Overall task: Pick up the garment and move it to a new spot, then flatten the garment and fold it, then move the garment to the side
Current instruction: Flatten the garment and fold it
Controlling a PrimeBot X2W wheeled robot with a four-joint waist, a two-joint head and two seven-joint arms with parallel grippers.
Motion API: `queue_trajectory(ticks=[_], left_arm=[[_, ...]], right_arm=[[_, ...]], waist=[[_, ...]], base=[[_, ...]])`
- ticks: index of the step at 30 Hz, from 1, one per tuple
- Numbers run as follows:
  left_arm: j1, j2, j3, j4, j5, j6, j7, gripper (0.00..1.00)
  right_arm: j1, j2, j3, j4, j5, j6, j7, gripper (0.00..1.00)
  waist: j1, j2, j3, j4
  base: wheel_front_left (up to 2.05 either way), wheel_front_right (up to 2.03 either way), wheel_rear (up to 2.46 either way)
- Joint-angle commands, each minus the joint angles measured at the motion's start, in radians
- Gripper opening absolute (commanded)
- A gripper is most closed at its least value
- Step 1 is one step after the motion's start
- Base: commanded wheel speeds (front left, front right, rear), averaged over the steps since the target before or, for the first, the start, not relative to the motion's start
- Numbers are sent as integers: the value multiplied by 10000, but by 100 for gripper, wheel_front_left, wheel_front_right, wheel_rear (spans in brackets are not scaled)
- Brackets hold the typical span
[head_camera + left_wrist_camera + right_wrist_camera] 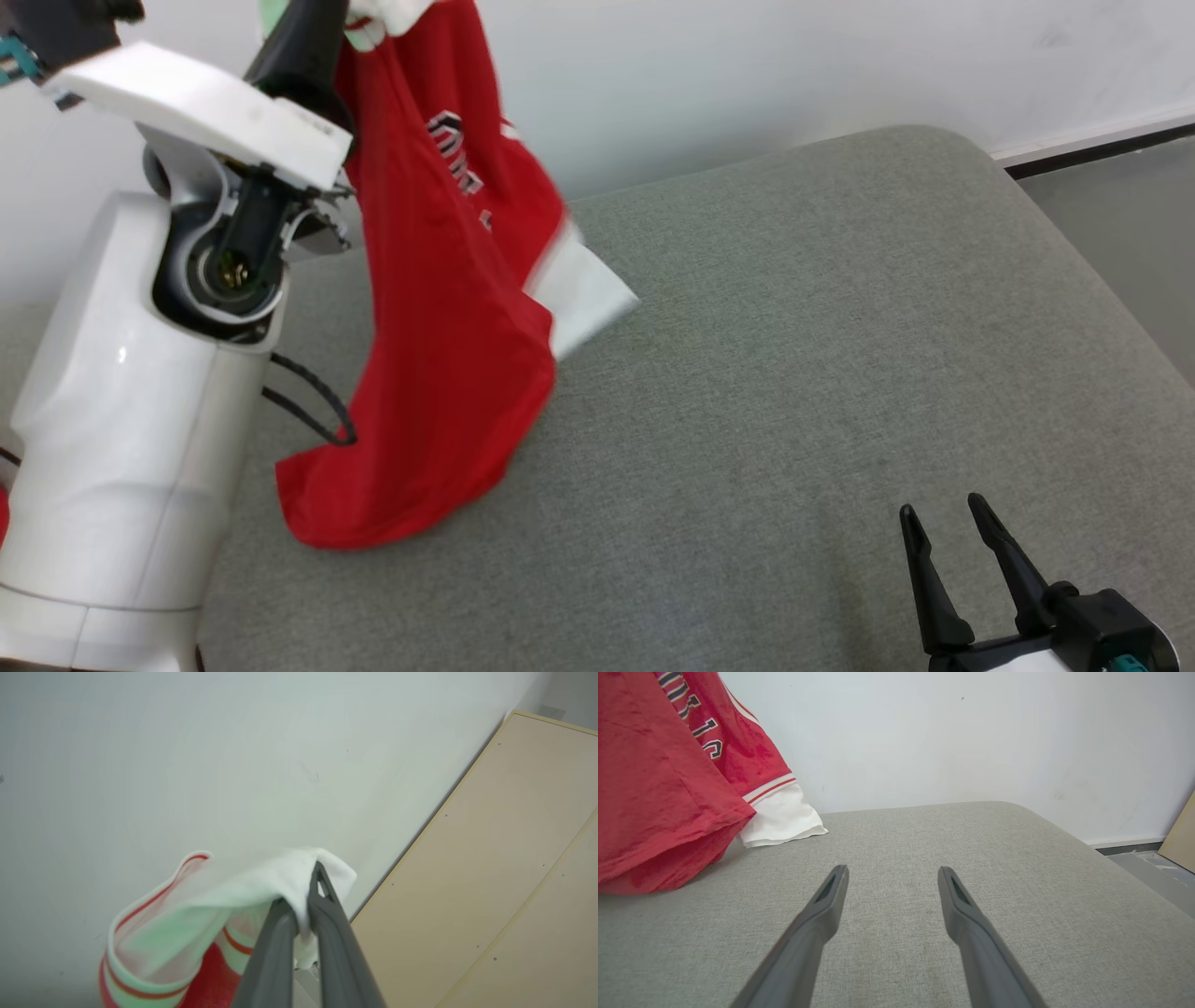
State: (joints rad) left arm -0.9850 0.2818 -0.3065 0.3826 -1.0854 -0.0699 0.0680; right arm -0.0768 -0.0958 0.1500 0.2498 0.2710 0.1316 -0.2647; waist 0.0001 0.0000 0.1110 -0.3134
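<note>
The garment (448,308) is a red shirt with white sleeves and dark lettering. It hangs from the top left of the head view, and its lower hem rests on the grey cushioned surface (794,392). My left gripper (303,891) is shut on a white sleeve of the garment (280,882), high in front of the wall. My right gripper (943,518) stands open at the lower right, low over the surface, with nothing between its fingers. In the right wrist view the garment (658,788) hangs to the left of the right gripper (892,875), well apart from it.
My own white left arm (131,401) fills the left side of the head view. A white wall (794,65) stands behind the surface. Floor (1120,224) lies past the surface's rounded right edge. A beige board (490,882) leans by the wall.
</note>
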Motion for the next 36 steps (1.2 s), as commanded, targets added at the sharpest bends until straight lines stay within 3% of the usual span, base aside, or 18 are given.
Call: queue_trajectory(ticks=[1,12,17,36], left_arm=[[-131,31,-14,27,-71,-54,-5,0],[196,-306,-299,-622,-546,-356,359,0],[551,-288,-347,-1419,-829,-280,605,0],[2146,-530,-723,-6368,-2827,336,2221,0]], right_arm=[[55,-44,-5,24,-28,-18,6,100],[133,-1,-133,-45,-57,-18,6,100],[160,-34,-210,-17,-109,-18,6,100],[351,-159,-199,81,-93,-18,6,100]], waist=[[-1,0,-9,-13],[-1,0,-17,37],[-1,0,-76,197],[-1,0,-602,553]], base=[[0,0,0],[0,0,0],[0,0,0],[0,0,0]])
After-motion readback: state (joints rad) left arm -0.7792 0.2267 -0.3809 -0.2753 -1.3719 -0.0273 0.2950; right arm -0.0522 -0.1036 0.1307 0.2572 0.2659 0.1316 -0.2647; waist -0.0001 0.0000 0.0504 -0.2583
